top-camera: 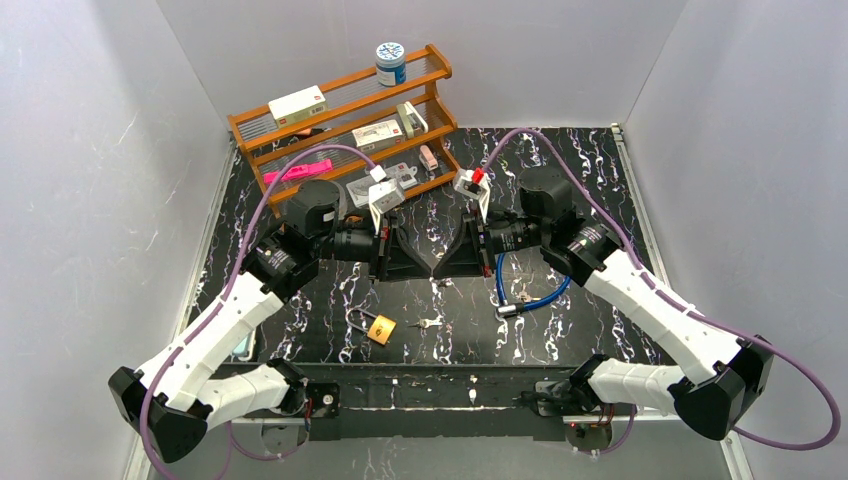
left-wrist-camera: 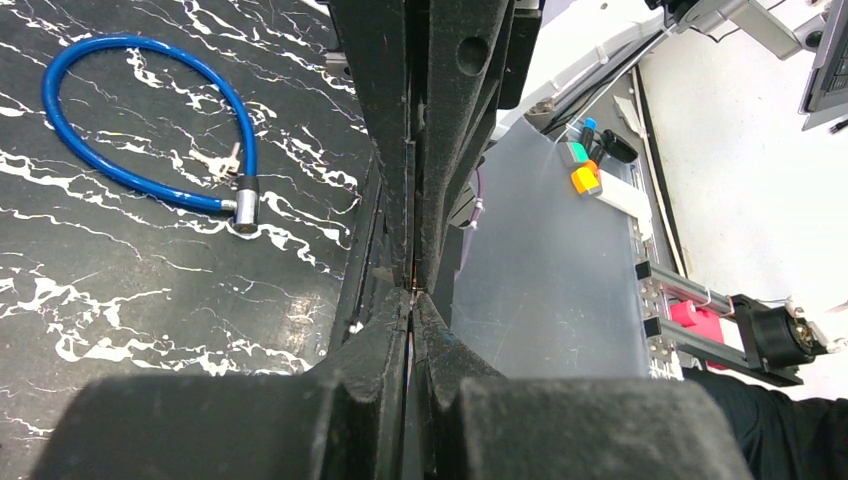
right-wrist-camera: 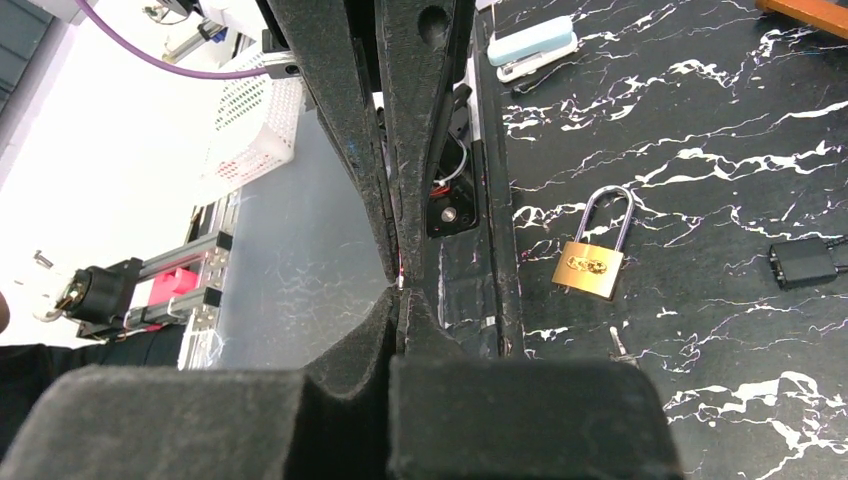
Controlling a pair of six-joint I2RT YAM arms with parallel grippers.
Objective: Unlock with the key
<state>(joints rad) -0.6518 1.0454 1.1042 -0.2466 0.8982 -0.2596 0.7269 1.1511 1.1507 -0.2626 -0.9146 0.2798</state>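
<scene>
Brass padlock [top-camera: 381,329] shut, key [top-camera: 430,323] loose near it on surface [top-camera: 580,175]; nothing done yet. L tool [top-camera: 422,268] & R tool [top-camera: 452,266] closed, empty.

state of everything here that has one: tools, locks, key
left tool: shut
right tool: shut
brass padlock: shackle closed, lying flat, no key in it
small silver key: lying loose beside the brass padlock, not held
blue cable lock: loop closed
</scene>
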